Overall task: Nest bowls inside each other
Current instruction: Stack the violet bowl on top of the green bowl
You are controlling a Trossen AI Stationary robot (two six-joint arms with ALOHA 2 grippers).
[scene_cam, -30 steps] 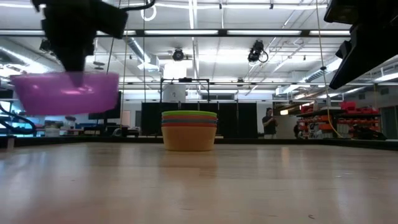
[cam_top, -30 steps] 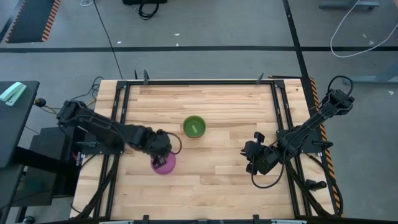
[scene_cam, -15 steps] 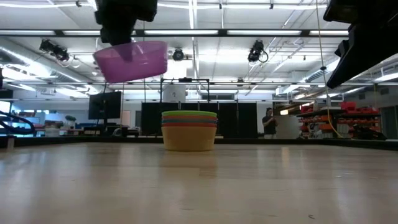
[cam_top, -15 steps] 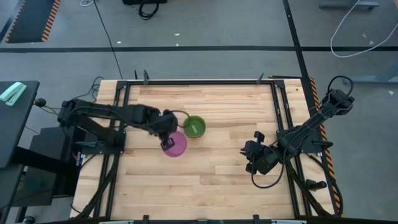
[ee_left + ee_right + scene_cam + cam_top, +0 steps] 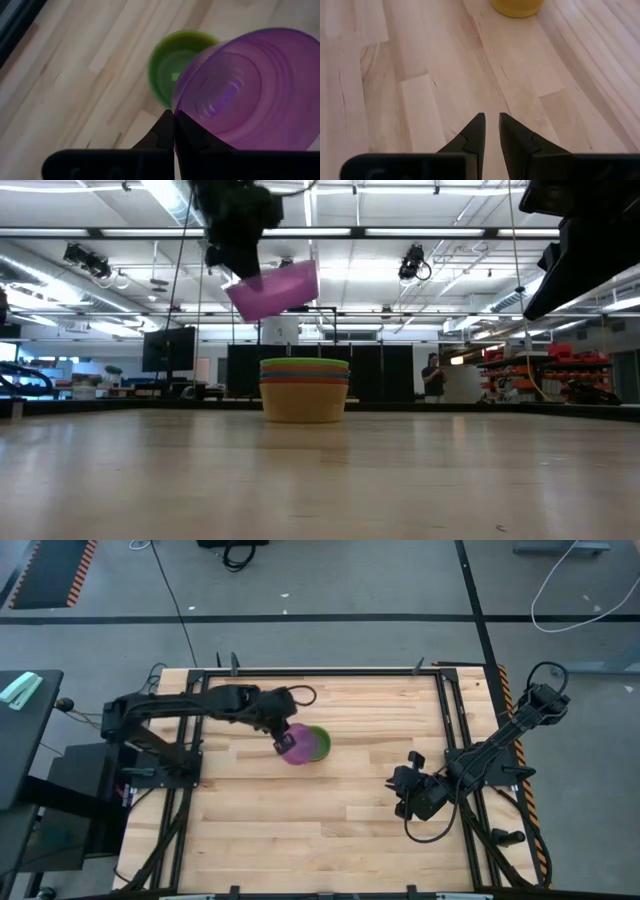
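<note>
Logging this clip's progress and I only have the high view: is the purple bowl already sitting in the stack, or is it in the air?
Observer: In the air. The low view shows the purple bowl tilted, above the stack, not touching it.
Operator: Which colours are stacked? I see only green.
Observer: Green on top, blue and red beneath, yellow lowest.
Operator: Is the left pincer gripping the bowl?
Observer: Yes; the left pincer is shut on its rim.
Operator: The right one?
Observer: The right pincer is empty, slightly open above bare wood.
</note>
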